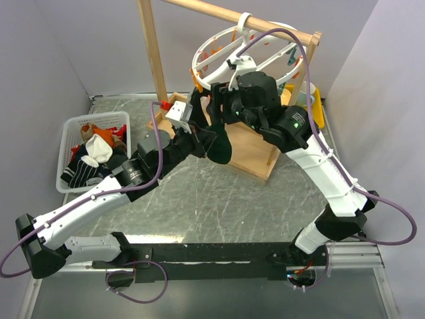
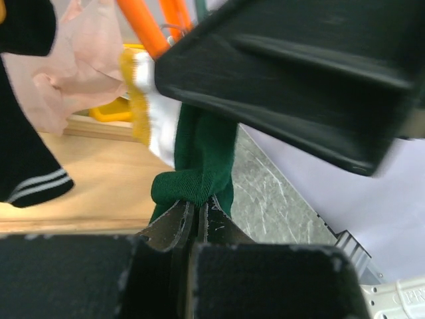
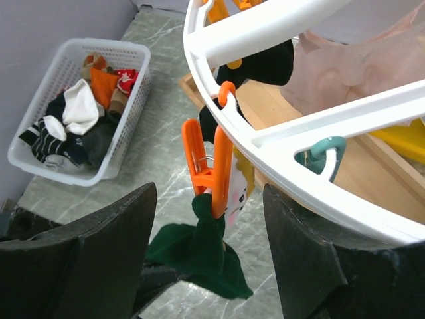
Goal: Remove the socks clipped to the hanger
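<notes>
Grey marbled worktop (image 1: 219,199) across the middle and lower part of the top view, closed in by plain pale lilac walls (image 1: 40,53) at the left, back and right. At upper centre, a wooden rack (image 1: 151,46) on a flat wooden base (image 1: 255,156). Hooked over its top bar at the upper right, the hanger (image 1: 197,63): a round white ring with spokes, tilted, with orange and teal clips dangling from the rim. At the left of the frame, a white mesh basket (image 1: 64,149) on the worktop, heaped with loose socks (image 1: 89,156) in black, white, orange and brown.

Below the ring's near-left rim, at frame centre, a dark green sock (image 1: 221,147) held at its lower end, with a white and yellow cuff, clipped at the cuff by an orange clothespin (image 3: 212,166). In the left wrist view, a pale pink sock (image 2: 86,60) at upper left and a black sock (image 2: 26,153) with two white stripes at the left edge, both hanging over the wooden base.

Left pincer (image 2: 197,216) pressed together on the lower end of the dark green sock, fabric bunched just above the tips. Right pincer (image 3: 209,193) spread, one finger on each side of the orange clothespin and apart from it, just under the white rim. Further right in that view, the top of a teal clothespin (image 3: 322,149) hooked to the rim.
</notes>
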Robot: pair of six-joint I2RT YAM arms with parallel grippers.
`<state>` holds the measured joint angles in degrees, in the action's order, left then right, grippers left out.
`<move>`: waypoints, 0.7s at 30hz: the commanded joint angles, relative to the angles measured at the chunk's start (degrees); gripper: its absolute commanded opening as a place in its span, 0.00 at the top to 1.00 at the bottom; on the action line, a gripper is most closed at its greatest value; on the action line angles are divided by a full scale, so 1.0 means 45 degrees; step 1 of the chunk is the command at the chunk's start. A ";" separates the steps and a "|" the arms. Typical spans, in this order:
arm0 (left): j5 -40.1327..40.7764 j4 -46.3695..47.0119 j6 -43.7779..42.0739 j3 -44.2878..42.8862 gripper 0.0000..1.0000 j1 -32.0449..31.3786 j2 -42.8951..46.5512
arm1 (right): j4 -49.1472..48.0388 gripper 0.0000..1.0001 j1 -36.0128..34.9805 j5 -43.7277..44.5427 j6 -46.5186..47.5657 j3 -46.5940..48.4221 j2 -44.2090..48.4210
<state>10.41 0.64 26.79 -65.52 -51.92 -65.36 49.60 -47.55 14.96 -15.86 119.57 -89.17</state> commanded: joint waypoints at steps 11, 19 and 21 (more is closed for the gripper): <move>-0.0166 0.1048 -0.0288 0.0242 0.99 -0.0864 0.0013 | -0.1257 0.53 -0.0098 0.1460 0.0575 -0.0240 -0.0206; -0.0516 0.1223 -0.0327 0.1042 0.99 -0.0942 0.0519 | -0.2350 0.72 -0.0098 0.1929 0.0419 -0.1783 0.1083; -0.0866 0.1438 -0.0541 0.1509 0.99 -0.0943 0.0716 | -0.2681 0.72 -0.0117 0.1929 0.0476 -0.2272 0.1336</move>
<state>9.76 2.96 26.00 -61.43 -55.72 -65.19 43.09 -47.81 21.47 -13.65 112.05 -87.74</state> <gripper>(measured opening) 0.031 0.355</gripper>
